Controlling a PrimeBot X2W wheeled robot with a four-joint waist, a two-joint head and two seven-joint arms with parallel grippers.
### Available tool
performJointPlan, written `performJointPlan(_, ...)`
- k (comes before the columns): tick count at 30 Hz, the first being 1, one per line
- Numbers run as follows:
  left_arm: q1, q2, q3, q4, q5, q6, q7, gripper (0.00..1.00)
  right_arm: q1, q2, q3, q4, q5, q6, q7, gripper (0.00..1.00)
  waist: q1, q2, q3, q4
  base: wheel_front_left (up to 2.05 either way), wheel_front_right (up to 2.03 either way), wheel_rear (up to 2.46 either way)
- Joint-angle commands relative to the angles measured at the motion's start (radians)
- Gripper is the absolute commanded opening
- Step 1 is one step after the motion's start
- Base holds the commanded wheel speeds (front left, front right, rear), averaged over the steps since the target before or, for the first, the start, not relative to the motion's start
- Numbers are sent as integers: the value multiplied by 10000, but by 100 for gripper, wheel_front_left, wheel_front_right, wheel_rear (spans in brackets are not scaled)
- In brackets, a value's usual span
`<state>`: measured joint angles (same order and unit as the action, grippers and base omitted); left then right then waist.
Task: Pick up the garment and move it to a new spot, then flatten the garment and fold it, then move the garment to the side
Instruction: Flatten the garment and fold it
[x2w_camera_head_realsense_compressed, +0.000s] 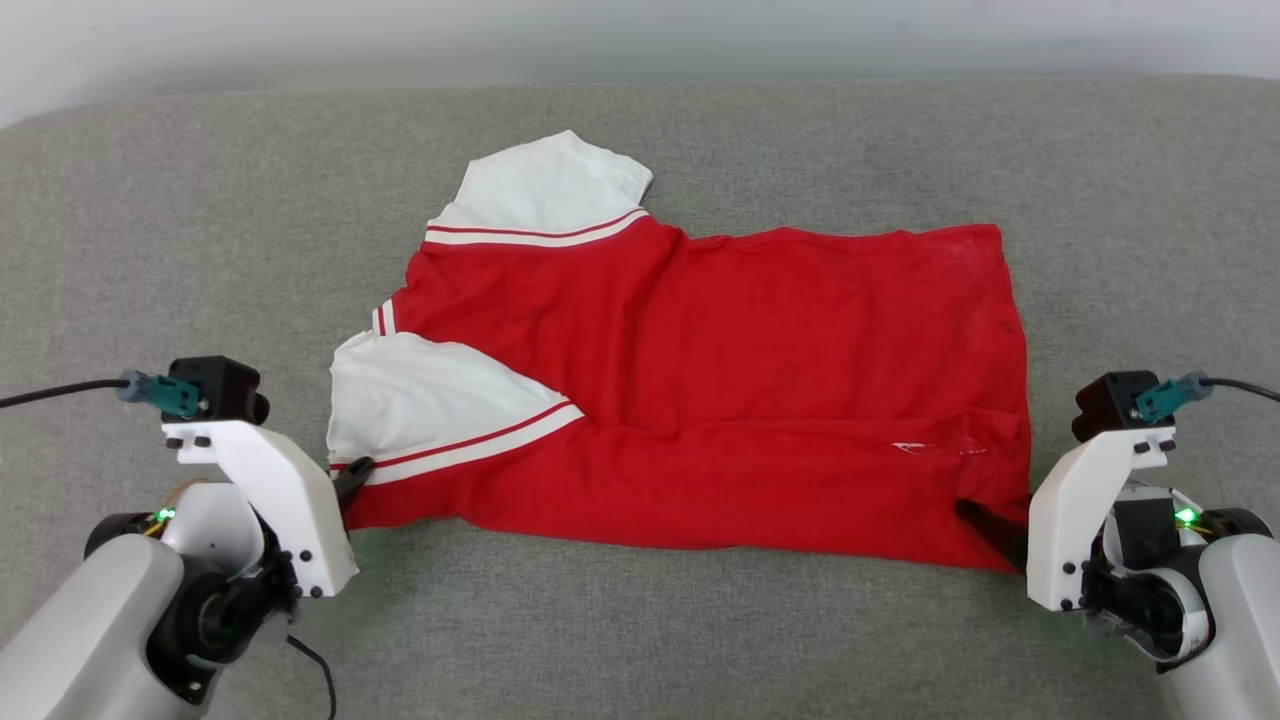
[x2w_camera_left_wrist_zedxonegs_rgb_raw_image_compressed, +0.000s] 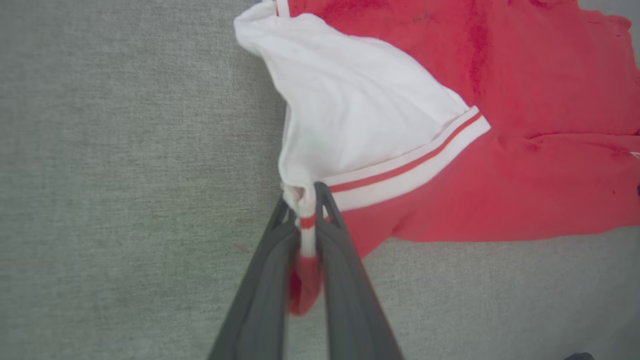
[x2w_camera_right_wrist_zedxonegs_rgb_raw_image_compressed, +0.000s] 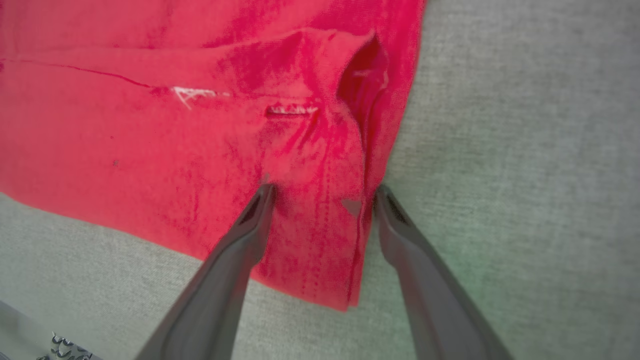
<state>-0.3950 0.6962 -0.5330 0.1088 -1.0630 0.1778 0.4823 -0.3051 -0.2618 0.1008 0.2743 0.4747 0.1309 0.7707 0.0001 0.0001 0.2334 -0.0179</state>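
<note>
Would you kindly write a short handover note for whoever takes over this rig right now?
Left tool: shut on the garment, at the striped trim of its near sleeve.
Right tool: open, fingers straddling the near hem corner, not closed on it.
Position: garment spread sideways on the grey cushion, sleeves to the left, hem to the right, plain red side up.
Done: laid out, mostly flat.
Left: close the right tool, fold, then move it aside.

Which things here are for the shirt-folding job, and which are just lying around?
For the job:
- red shirt
- left tool, shut on the sleeve trim
- right tool, open at the hem corner

Just there:
- grey padded surface
- black cable
</note>
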Motion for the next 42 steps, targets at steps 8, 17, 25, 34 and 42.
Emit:
performJointPlan(8,143,-381,-188,276,21,-91,-217,0,-123,172,732,1346,732,10,363,0,-1,-1,-62,240,0,0,0)
performJointPlan(17,915,-549,-184,423,14,-13,-889,0,-116,-653,769,716,745,-4,-165,0,-1,-1,-1401,209,0,0,0)
performJointPlan(25,2292,-398,-118,-204,-297,428,-1141,0,995,-898,639,-341,776,-4,324,0,-1,-1,-2554,274,0,0,0)
performJointPlan(34,3132,-765,-325,-140,-629,507,-1189,100,2016,-559,264,-512,328,-4,-176,100,-1,-1,-2446,251,0,0,0)
performJointPlan(42,2404,-976,44,465,-44,331,-2461,100,1605,-441,293,-511,-185,-4,-3576,100,-1,-1,-2411,-123,0,0,0)
